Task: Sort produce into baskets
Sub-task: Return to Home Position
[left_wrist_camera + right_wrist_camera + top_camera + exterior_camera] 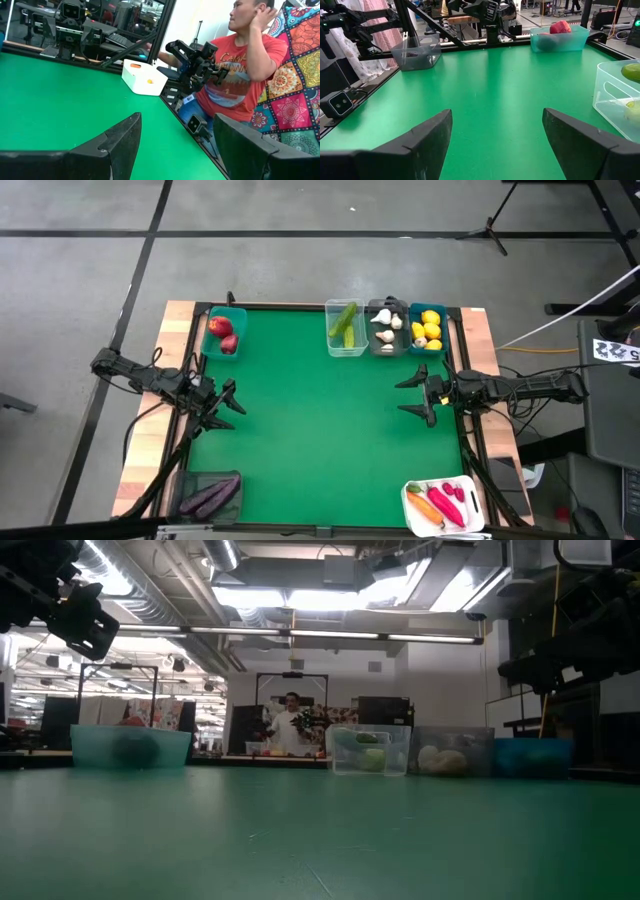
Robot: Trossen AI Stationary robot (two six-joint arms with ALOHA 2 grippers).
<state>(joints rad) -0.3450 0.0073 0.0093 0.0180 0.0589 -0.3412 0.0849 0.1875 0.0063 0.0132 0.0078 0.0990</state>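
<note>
All produce lies in bins. Red apples [222,330] lie in a teal bin [240,313] at the far left. Cucumbers [345,323] lie in the clear bin, garlic [386,328] in a dark grey bin, lemons [428,330] in a teal bin, all at the far edge. Eggplants [210,497] lie in a dark grey bin at the near left. A carrot and peppers [441,504] lie in the white bin at the near right. My left gripper [230,402] is open and empty at the left edge. My right gripper [412,395] is open and empty at the right edge.
The green mat [320,430] is bare in the middle between the two grippers. A person in a red shirt [235,65] sits beyond the table's near right corner. Another person [291,725] stands far behind the table.
</note>
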